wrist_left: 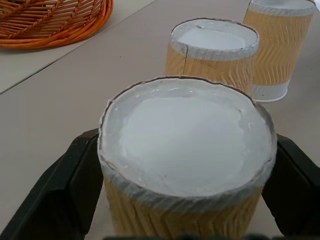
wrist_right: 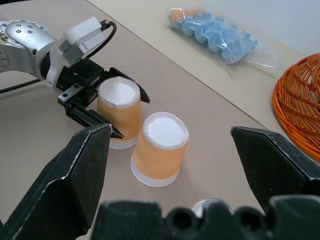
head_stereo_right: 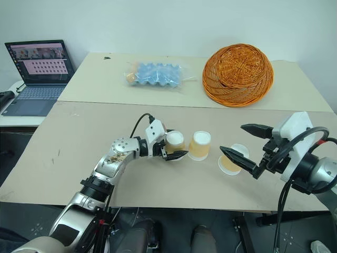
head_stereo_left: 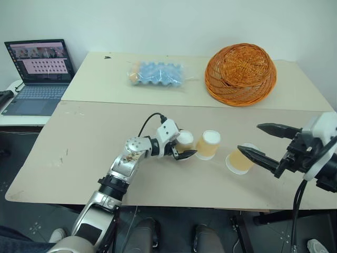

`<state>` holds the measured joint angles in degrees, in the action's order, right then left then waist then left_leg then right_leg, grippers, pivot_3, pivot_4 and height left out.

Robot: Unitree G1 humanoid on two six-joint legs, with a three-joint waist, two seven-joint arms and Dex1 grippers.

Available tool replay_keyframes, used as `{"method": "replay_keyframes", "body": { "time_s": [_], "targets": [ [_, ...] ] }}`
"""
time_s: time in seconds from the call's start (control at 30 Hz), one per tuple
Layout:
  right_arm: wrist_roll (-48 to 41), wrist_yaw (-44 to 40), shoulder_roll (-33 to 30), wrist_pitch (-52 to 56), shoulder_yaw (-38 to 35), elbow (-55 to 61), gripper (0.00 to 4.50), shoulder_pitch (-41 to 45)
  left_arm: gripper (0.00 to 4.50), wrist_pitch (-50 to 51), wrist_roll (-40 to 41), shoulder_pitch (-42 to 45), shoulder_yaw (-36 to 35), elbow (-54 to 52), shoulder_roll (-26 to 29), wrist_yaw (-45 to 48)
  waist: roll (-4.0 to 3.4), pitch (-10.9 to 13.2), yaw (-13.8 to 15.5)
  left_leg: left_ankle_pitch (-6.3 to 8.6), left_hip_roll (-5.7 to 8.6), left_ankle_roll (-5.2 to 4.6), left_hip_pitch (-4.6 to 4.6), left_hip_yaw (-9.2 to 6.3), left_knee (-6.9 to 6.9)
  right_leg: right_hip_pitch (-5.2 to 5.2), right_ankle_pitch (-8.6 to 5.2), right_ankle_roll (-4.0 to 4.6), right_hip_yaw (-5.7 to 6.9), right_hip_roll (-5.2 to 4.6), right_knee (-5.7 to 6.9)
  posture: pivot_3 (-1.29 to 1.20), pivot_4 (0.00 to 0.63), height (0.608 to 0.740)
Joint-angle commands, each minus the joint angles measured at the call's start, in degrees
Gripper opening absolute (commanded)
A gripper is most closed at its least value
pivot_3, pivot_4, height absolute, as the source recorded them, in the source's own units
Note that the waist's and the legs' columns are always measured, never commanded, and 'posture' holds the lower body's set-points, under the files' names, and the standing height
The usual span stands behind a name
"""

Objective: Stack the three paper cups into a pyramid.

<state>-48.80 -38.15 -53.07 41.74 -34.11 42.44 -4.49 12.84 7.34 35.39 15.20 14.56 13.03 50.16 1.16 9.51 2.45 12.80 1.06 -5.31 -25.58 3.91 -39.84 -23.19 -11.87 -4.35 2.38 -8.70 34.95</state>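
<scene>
The left gripper [head_stereo_left: 184, 149] sat over the middle of the tan tabletop [head_stereo_left: 79, 153], toward its near edge, its two black fingers [wrist_right: 95, 118] straddling the first small tan-orange paper cup [head_stereo_left: 185, 140]. That cup stood upside down, white base up. In the left wrist view the fingers flanked the cup's sides with a sliver of clearance, so I read the jaws as spread around it, not pinching, though I couldn't be sure they were fully clear.

Just to the right, the second tan-orange paper cup [head_stereo_left: 208, 144] stood inverted too, close beside the first but not touching. That made the bottom row, both long axes upright, lined up parallel to the near edge.

Further right stood the third tan-orange paper cup [head_stereo_left: 241, 159], upside down too, its white-rimmed mouth down on the table and its white base up. That was the cup the top of the pyramid needed, I judged.

And the right gripper [head_stereo_left: 261, 142] hung wide, holding nothing, one finger low beside the third cup and the other well above. It was plainly the nearer arm; the cup stood just off its lower finger, toward the other two cups. To my eye, that cup already stood base-up, as it should before going on top.
</scene>
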Motion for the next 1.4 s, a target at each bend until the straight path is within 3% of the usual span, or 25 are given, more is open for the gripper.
{"method": "replay_keyframes", "body": {
  "time_s": [0.03,0.2,0.4,0.7,0.9,1.1,1.27,1.4],
  "targets": [
    [-1.04,0.5,-0.59,-0.29,-1.47,1.04,4.5,1.07,4.41,0.09,0.86,1.59,-1.5,-1.81,0.69,0.33,0.0,0.0,-0.04,0.0,0.0,0.0,0.0,0.0,0.0,0.0,0.0,0.0,0.0,0.0,0.01,0.0,0.15,0.726],
    [-1.13,0.28,-0.82,-0.36,-1.27,0.73,4.5,1.53,4.41,2.35,2.0,0.7,-2.79,-5.76,3.37,1.5,0.0,0.0,-0.19,0.0,-0.01,0.0,0.0,0.0,0.0,-0.02,0.0,0.0,0.0,0.0,0.0,0.0,0.15,0.726],
    [-0.92,-0.18,-1.13,-0.59,-0.67,-0.17,4.5,2.53,4.41,9.98,6.84,-3.14,-5.38,-18.56,10.62,4.81,-0.02,0.0,-0.37,0.0,-0.03,0.02,0.0,0.0,0.02,-0.04,0.0,0.01,-0.02,0.0,0.01,0.0,0.15,0.726],
    [-0.25,-0.85,-0.95,-1.27,0.61,-1.08,4.5,3.22,4.41,14.08,8.23,-4.22,-5.95,-24.38,12.96,4.1,-0.02,0.0,-0.16,0.01,0.0,0.03,0.04,-0.03,0.01,-0.07,-0.01,0.01,0.0,0.0,-0.02,0.0,0.15,0.726],
    [0.19,-1.43,-1.01,-1.14,0.17,-1.22,4.5,2.54,4.41,23.23,20.24,0.25,-12.07,-31.95,20.26,11.66,-0.02,0.01,-0.37,-0.01,-0.03,0.05,0.02,-0.02,0.01,-0.07,-0.02,0.01,-0.01,0.04,0.02,0.0,0.15,0.726],
    [2.88,-3.42,-1.11,-1.99,-0.51,-2.87,4.5,0.65,4.41,28.33,27.18,4.8,-15.03,-30.31,26.91,16.78,-0.04,0.0,-0.27,-0.02,0.01,0.06,0.1,-0.02,0.02,-0.09,-0.05,-0.02,0.0,0.1,0.0,0.0,0.15,0.726],
    [5.91,-4.97,-1.37,-2.72,-1.36,-4.6,4.5,-0.8,4.41,24.26,20.77,3.61,-10.6,-24.87,29.92,17.84,-0.04,0.0,-0.27,-0.03,0.02,0.06,0.1,0.0,0.01,-0.04,-0.06,-0.03,0.0,0.16,0.01,0.0,0.15,0.726],
    [6.42,-4.39,-0.71,-2.58,-2.02,-3.54,4.5,-1.13,4.41,21.09,14.67,3.4,-6.98,-18.23,27.63,13.7,-0.04,0.01,-0.21,-0.04,0.02,0.07,0.14,0.05,0.02,0.01,-0.06,-0.02,-0.03,0.16,0.03,0.0,0.15,0.726]
  ]
}}
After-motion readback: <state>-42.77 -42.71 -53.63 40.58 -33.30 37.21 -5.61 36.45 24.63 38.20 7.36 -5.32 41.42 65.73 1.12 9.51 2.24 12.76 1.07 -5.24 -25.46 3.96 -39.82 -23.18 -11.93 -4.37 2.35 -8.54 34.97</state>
